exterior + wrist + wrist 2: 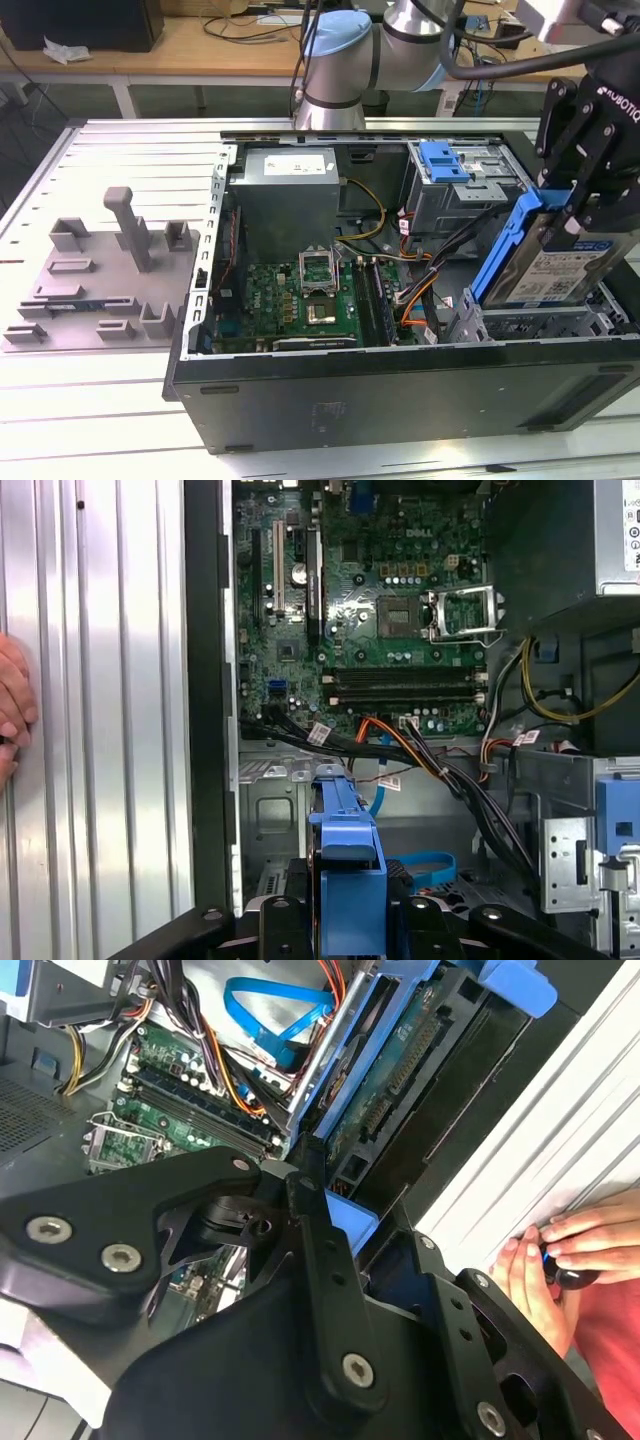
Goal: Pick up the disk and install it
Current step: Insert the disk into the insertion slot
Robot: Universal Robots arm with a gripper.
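Jaws grip disk [548, 272]; both wrist views show hand [600, 1235]

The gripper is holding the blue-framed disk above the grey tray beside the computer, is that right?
Not quite. The gripper is holding the blue-framed disk above the open computer case, at the exterior view's right, not above the grey tray, which lies apart at its left. The exterior view shows this.

The disk [558, 270], clamped tilted in the gripper [588, 215], hangs over the corner bay of the open case [400, 390]. Cables [447, 248] crowd the bay's inner side and the drive cage [440, 205] stands close beside it. Above the motherboard [300, 295] the way is open. A person's hand [550, 1260] lies just outside the case wall.
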